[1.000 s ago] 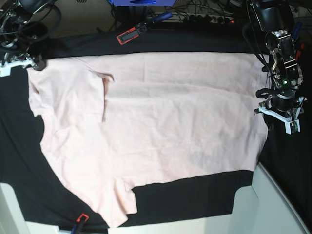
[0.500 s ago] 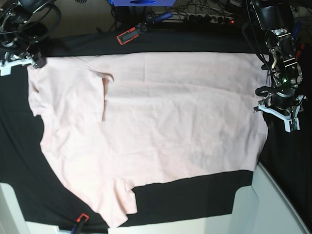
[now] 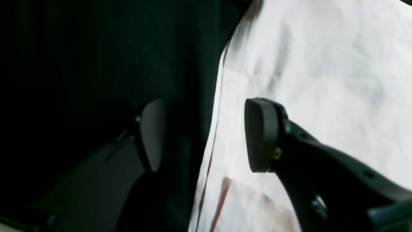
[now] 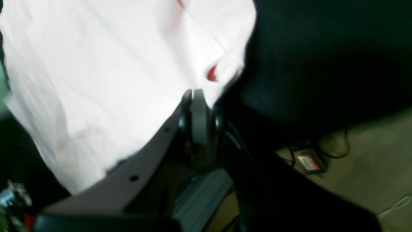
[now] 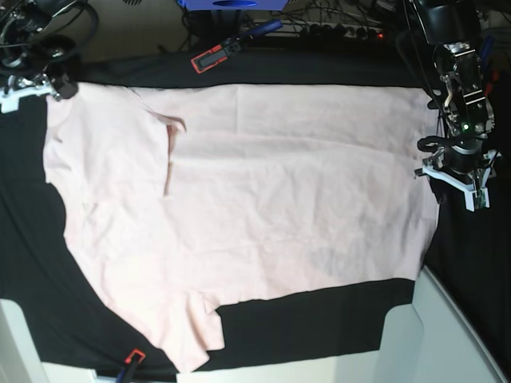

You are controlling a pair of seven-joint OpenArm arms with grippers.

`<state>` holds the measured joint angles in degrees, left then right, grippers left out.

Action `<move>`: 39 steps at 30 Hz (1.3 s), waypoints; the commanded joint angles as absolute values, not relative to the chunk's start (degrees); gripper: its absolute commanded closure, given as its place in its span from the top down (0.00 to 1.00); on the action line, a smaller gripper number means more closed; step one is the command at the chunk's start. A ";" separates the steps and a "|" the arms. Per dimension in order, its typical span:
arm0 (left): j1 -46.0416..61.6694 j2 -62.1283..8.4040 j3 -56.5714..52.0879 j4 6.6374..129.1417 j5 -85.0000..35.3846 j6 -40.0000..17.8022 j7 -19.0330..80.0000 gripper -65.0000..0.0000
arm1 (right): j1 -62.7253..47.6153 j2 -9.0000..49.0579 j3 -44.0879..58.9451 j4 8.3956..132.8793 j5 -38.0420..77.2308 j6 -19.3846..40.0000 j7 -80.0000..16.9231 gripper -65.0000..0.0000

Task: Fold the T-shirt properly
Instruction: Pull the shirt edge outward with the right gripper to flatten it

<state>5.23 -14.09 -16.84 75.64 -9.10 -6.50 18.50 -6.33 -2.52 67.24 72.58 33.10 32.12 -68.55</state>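
Observation:
The pale pink T-shirt (image 5: pixel 263 215) lies spread flat on the black cloth (image 5: pixel 319 319), plain side up. At the far left corner my right gripper (image 5: pixel 54 86) is shut on the shirt's edge; the right wrist view shows the fingers (image 4: pixel 197 109) pressed together with the T-shirt (image 4: pixel 112 80) pinched at their tips. On the right side my left gripper (image 5: pixel 457 182) hangs open over the shirt's side edge. In the left wrist view its gripper (image 3: pixel 206 135) straddles that edge of the T-shirt (image 3: pixel 322 80), one pad over black cloth, one over pink fabric.
An orange and black tool (image 5: pixel 209 57) lies on the far edge of the cloth, with a power strip and cables (image 5: pixel 343 32) behind it. White table corners (image 5: pixel 447 335) show at the front. A small red clip (image 5: pixel 132 357) sits at the front left.
My right gripper closed on the shirt's far left corner and drew it a little farther back. My left gripper shifted slightly along the shirt's right edge, still open.

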 commanded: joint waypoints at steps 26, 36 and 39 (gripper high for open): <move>4.62 -14.99 -17.01 76.70 -9.27 -6.37 17.19 0.58 | -13.23 -4.79 70.02 83.82 33.71 32.48 -72.84 0.00; 4.62 -14.99 -17.01 76.70 -9.27 -6.37 17.19 0.58 | -13.93 -4.88 69.76 83.74 33.71 32.48 -72.84 0.00; 4.62 -14.99 -17.01 76.70 -9.27 -6.37 17.19 0.58 | -13.85 -4.79 69.49 83.74 33.71 32.48 -72.92 0.00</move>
<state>5.15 -14.00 -16.73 75.64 -9.13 -6.48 18.41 -13.65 -5.56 69.45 82.74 33.10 32.14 -72.97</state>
